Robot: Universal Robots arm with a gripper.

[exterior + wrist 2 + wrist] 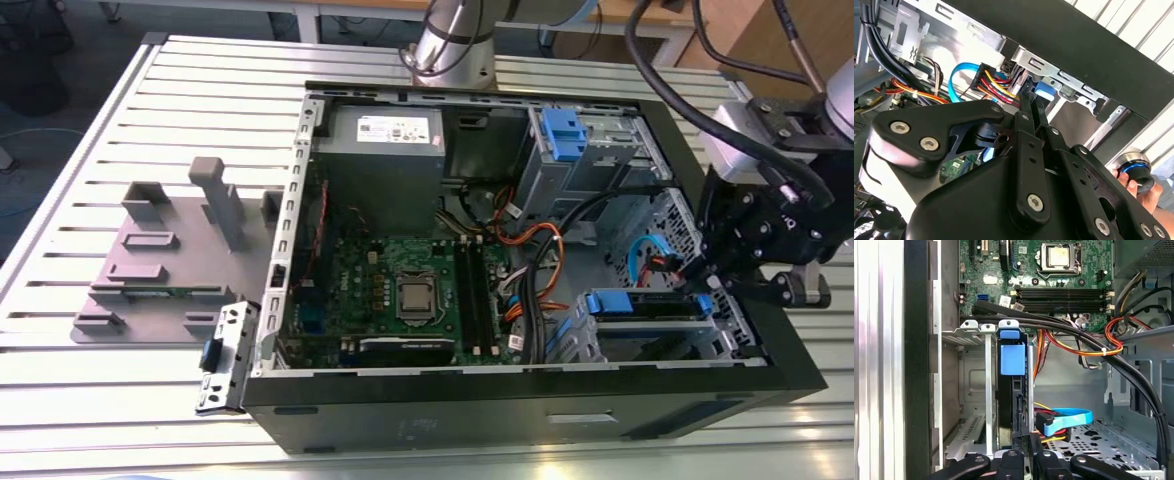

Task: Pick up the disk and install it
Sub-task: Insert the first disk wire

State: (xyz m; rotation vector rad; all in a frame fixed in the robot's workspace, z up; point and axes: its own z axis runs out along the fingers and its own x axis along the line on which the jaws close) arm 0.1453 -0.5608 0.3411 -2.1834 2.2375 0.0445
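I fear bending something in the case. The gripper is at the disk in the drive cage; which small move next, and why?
Probably a short, slow push straight along the slot. In the first wrist view the disk stands on edge in the drive cage, the gripper at one end, cables crossing close by. Whether it is seated I cannot tell.

One computer case (534,395), one motherboard (380,265), one power supply (387,145), one disk (1013,360), one claw (1025,441).

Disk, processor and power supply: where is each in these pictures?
disk (1013,360), first wrist view, on its blue plastic tab.
processor (418,295), exterior view, on its metal lid.
power supply (387,150), exterior view, on its grey face below the sticker.
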